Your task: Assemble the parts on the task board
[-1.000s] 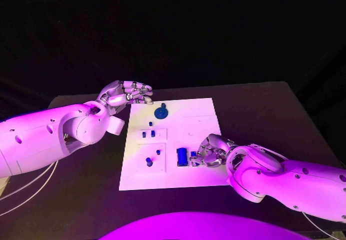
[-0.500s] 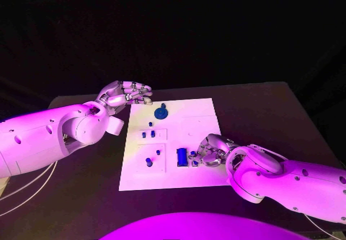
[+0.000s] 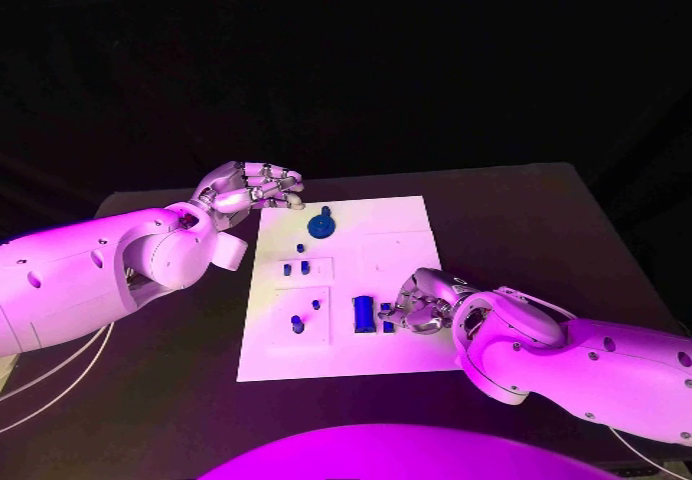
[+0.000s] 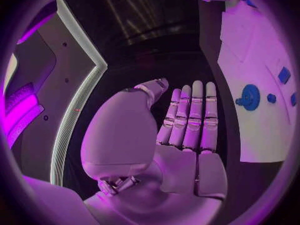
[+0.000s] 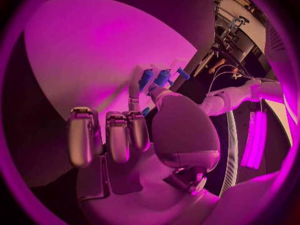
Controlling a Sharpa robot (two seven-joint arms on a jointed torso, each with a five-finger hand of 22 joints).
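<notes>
The right hand (image 3: 418,303) lies low over the near right part of the task board (image 3: 389,350), its fingers curled down toward the board surface. Just beside those fingers, on their inner side, a small blue piece (image 3: 387,324) sits at the fingertips, and next to it stands a taller blue block (image 3: 364,313); from the head view I cannot tell whether the fingers actually pinch the small piece or only touch it. In the right wrist view the curled fingers (image 5: 119,135) hang over the white board, and beyond the thumb tip a few blue parts (image 5: 154,78) stand close together, very near the thumb, contact unclear. Farther along the board from that hand, a small blue peg (image 3: 297,323) stands in a square recess, and two small blue pieces (image 3: 296,268) sit in another recess beyond it. Farther still, a round blue disc (image 3: 322,225) lies near the board's far edge. The left hand (image 3: 254,186) hovers just past the board's far left corner, off the board, near the disc but apart from it; in the left wrist view its fingers (image 4: 190,117) are stretched out straight and side by side, holding nothing, with the disc (image 4: 250,96) off to their side.
</notes>
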